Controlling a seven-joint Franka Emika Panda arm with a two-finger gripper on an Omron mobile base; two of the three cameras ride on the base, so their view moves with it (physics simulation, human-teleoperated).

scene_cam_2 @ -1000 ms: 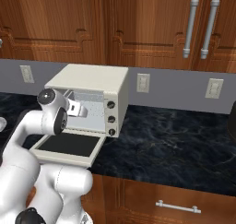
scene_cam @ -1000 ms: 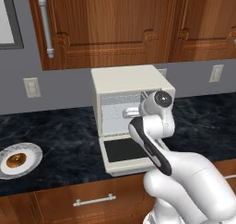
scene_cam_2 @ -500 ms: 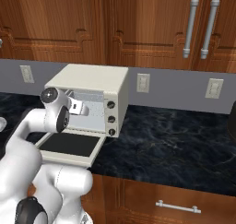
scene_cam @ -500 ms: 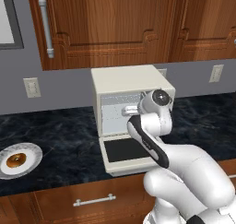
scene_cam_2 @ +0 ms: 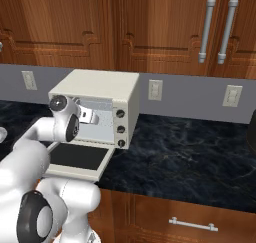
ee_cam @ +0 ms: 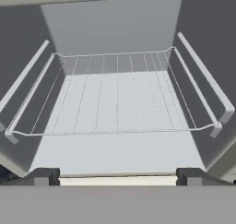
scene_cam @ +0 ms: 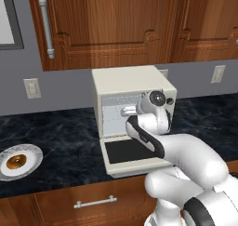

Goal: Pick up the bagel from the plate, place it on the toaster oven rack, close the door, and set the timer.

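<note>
Gripper spread wide and empty at the mouth of the toaster oven, bagel on the plate.

Left base view: bagel at the centre of the plate, lower left of the frame, on the dark marbled counter, well apart from the oven at frame centre; door dropped flat toward the camera, dark glass up; white arm reaching from lower right to the cavity opening. Right base view: oven left of centre, three knobs in a column on its right front, door lowered in front, hand just before the opening. Hand view: toaster oven rack bare, spanning the grey cavity across mid-frame, both dark fingertips far apart at the bottom, nothing between them.
</note>
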